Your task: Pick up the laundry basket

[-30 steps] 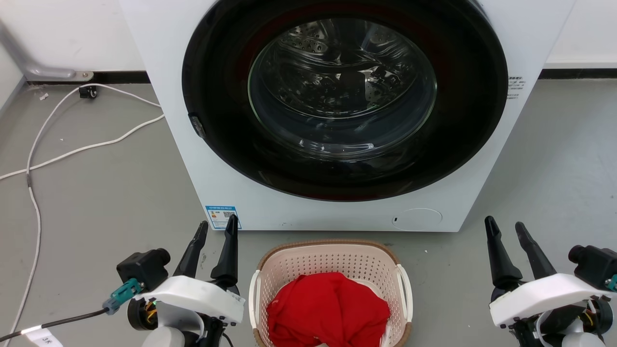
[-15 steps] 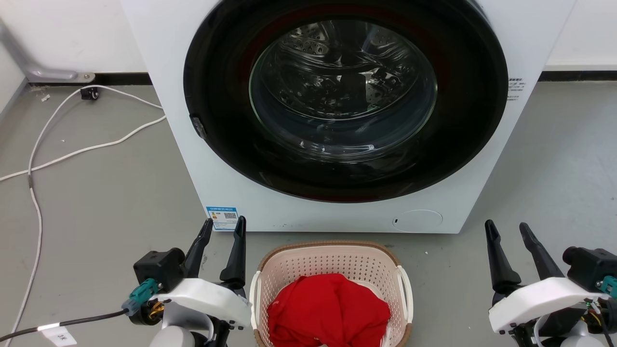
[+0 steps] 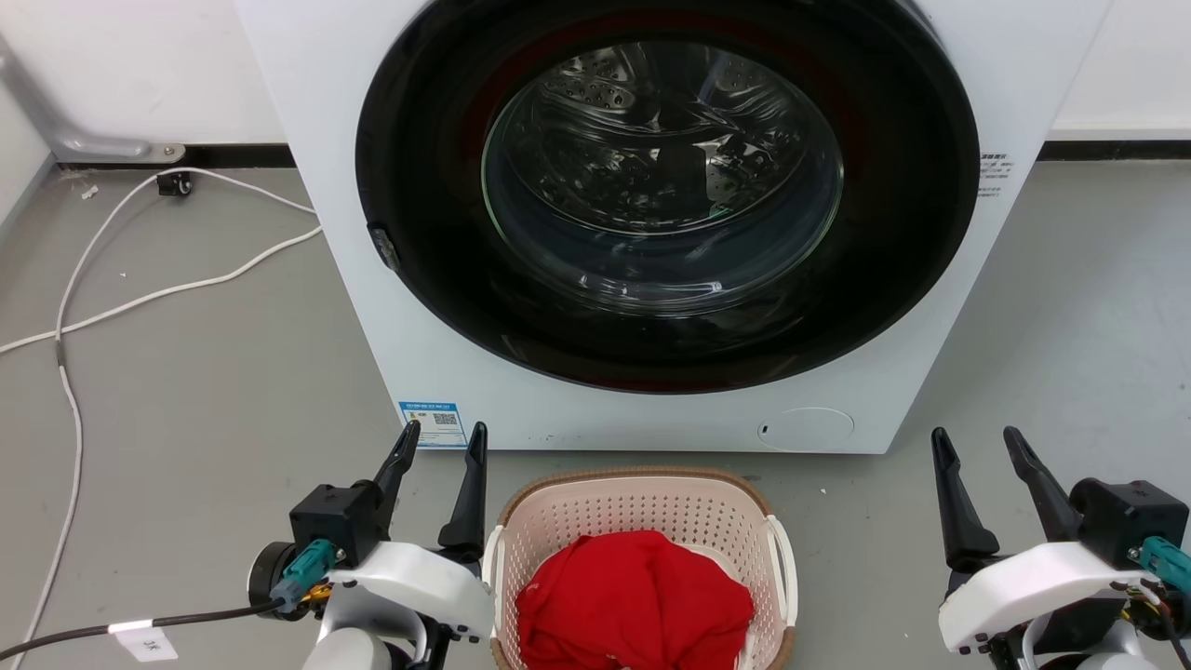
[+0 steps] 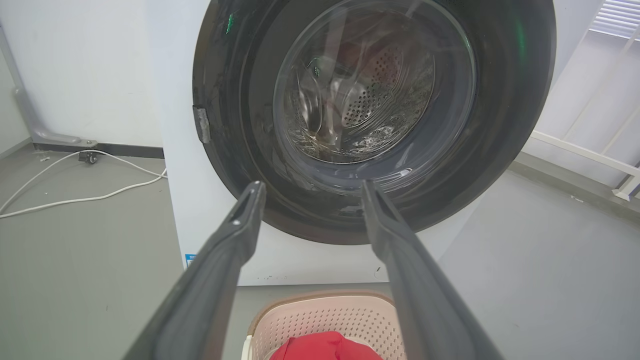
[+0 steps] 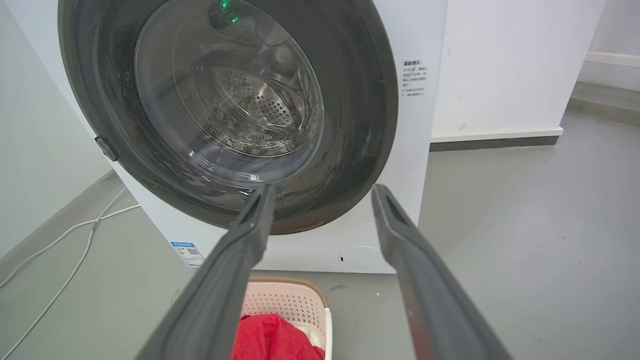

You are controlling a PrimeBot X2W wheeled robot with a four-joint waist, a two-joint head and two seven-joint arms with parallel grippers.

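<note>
So the laundry basket (image 3: 642, 507) is being left sitting on the floor (image 3: 186, 419) at 6 o'clock of the head view, just in front of the washing machine (image 3: 447, 354), with a red cloth (image 3: 633, 596) being carried inside it. Over the last second the left gripper (image 3: 445, 430) is being slid in from 9 o'clock of the basket, fingers spread and empty, and it's now being parked just beside the white left handle (image 3: 490, 568), with no contact as far as can be told. The right gripper (image 3: 975, 435), also being held open with nothing in it, is barely being moved and is being kept well apart at 3 o'clock. No grasp is being made yet, so that side is probably being brought in next.
</note>
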